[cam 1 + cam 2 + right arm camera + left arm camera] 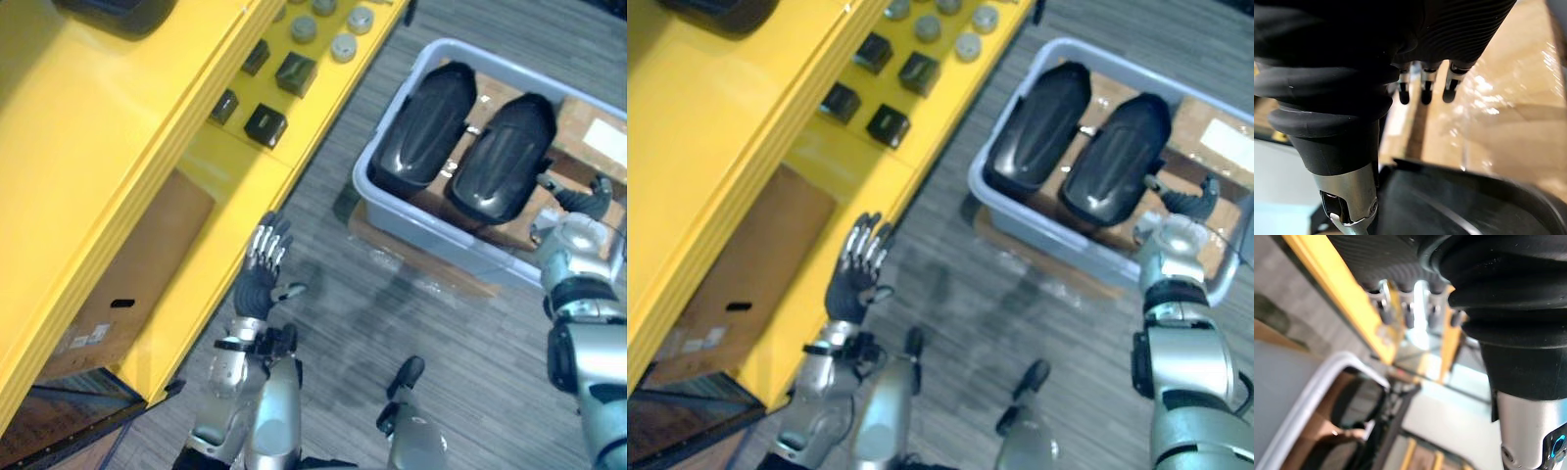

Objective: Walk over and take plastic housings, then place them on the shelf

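Inside the grey bin point(390, 208), two black plastic housings point(423, 127) lie side by side on cardboard point(588, 132). The right hand point(576, 201) hovers at the near end of the right housing point(502, 162), fingers relaxed and empty. The left hand point(263, 269), fingers straight, hangs beside the yellow shelf point(220, 191).

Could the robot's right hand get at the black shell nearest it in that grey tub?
Probably yes. The right hand hangs open over the tub, right beside the nearer housing. The tub has no lid, and nothing lies on that housing.
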